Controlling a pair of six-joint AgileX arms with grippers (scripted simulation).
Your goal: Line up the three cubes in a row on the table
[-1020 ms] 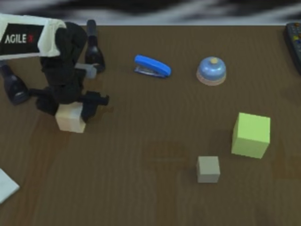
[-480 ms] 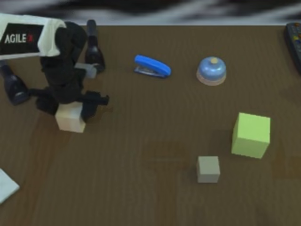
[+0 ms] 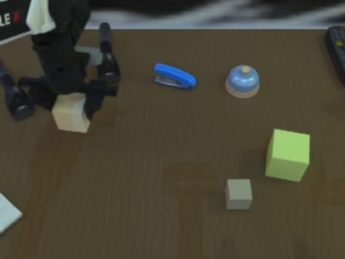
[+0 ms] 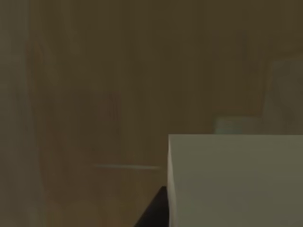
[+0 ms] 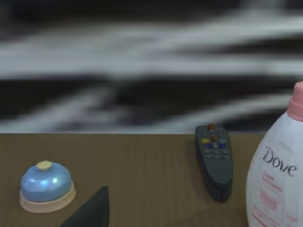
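My left gripper is shut on the cream cube at the table's far left, with the cube hanging under the black fingers. In the left wrist view the cream cube fills the near corner beside one dark finger. The lime-green cube sits on the table at the right. The small grey-olive cube lies just in front of it, to its left. My right arm is out of the top view; only a dark sliver of my right gripper shows.
A blue stapler and a blue bell lie at the back middle. Two black handheld devices flank my left arm. A remote and a Dove bottle sit at the back right. A white object lies front left.
My left gripper has shifted towards the back left with the cream cube in it, and the arm looks larger in the top view. The other two cubes have not moved.
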